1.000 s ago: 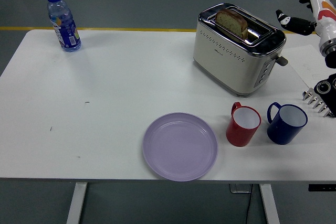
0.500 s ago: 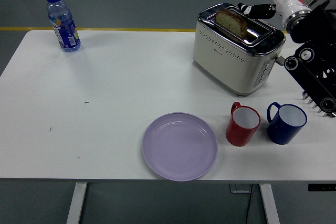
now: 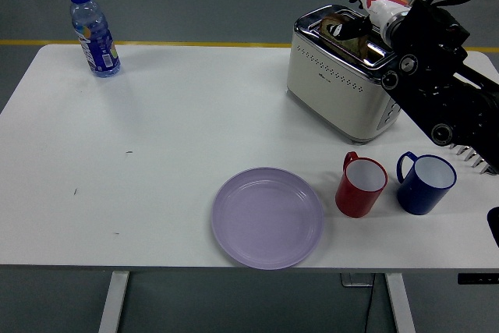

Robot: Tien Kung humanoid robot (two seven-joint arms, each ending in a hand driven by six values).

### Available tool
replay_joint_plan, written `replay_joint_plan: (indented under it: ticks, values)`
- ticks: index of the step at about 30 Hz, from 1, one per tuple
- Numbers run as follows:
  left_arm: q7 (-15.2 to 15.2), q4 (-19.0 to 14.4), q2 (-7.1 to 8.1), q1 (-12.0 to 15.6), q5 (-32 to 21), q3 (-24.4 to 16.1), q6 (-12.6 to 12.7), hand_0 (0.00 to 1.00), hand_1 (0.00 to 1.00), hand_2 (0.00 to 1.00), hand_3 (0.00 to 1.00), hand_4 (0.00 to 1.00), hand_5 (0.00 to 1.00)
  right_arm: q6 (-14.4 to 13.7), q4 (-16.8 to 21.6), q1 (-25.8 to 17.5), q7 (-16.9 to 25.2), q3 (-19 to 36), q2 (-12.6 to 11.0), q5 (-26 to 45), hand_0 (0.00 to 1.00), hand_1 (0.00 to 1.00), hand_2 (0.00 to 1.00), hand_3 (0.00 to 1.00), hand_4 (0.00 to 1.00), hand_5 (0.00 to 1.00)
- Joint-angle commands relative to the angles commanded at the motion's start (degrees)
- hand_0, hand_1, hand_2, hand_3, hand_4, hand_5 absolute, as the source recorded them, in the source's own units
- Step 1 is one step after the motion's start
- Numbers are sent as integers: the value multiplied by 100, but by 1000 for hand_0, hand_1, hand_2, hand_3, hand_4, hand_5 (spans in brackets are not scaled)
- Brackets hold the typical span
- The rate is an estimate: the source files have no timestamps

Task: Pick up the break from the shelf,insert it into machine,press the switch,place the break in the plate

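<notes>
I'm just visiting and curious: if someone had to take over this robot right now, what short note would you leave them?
Right hand: over the toaster, reaching onto the bread slice that stands in the slot. Whether the fingers have closed on it cannot be told.
Left hand: not in view.
Things: the purple plate sits bare near the table's front edge; a red mug and a blue mug stand to its right; a water bottle stands at the far left corner.
Done: bread is in the toaster.
Left: lift the bread out and set it on the plate.
</notes>
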Motion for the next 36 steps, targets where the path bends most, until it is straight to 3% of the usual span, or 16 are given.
replay_joint_plan:
  ticks: [7, 8, 13, 14, 16, 19, 20, 28, 36]
  values:
    - [-1, 0, 0, -33, -45, 39, 33, 601, 453, 428, 550, 298, 931, 111, -518, 304, -61, -277, 306, -99, 782, 730, 762, 821, 789, 381]
    - [-1, 0, 0, -37, -45, 39, 37, 600, 449, 424, 550, 299, 930, 121, -601, 349, -68, -313, 358, -117, 730, 670, 698, 785, 790, 383]
    - [0, 0, 7, -49, -54, 57, 52, 600, 449, 424, 550, 299, 930, 113, -847, 481, -81, -420, 521, -147, 730, 670, 698, 785, 790, 383]
    - [2, 0, 9, -53, -51, 61, 58, 600, 447, 420, 549, 298, 926, 104, -963, 524, -82, -453, 593, -170, 641, 597, 615, 740, 788, 378]
    - [4, 0, 10, -56, -50, 64, 63, 600, 447, 420, 549, 298, 926, 94, -1060, 554, -82, -479, 645, -185, 641, 597, 615, 740, 788, 378]
    - [8, 0, 16, -67, -58, 82, 77, 600, 447, 420, 549, 298, 926, 83, -1234, 597, -92, -535, 647, -215, 641, 597, 615, 740, 788, 378]
    - [8, 0, 17, -70, -62, 88, 84, 598, 444, 418, 549, 298, 926, 81, -1297, 607, -99, -536, 647, -243, 560, 545, 566, 710, 784, 370]
    - [7, 0, 24, -80, -70, 96, 111, 598, 443, 415, 548, 298, 925, 80, -1644, 697, -131, -564, 647, -317, 519, 518, 546, 698, 779, 365]
    - [7, 0, 36, -96, -10, 64, 115, 597, 442, 413, 549, 300, 926, 34, -1667, 730, -56, -641, 647, -85, 482, 500, 529, 687, 776, 359]
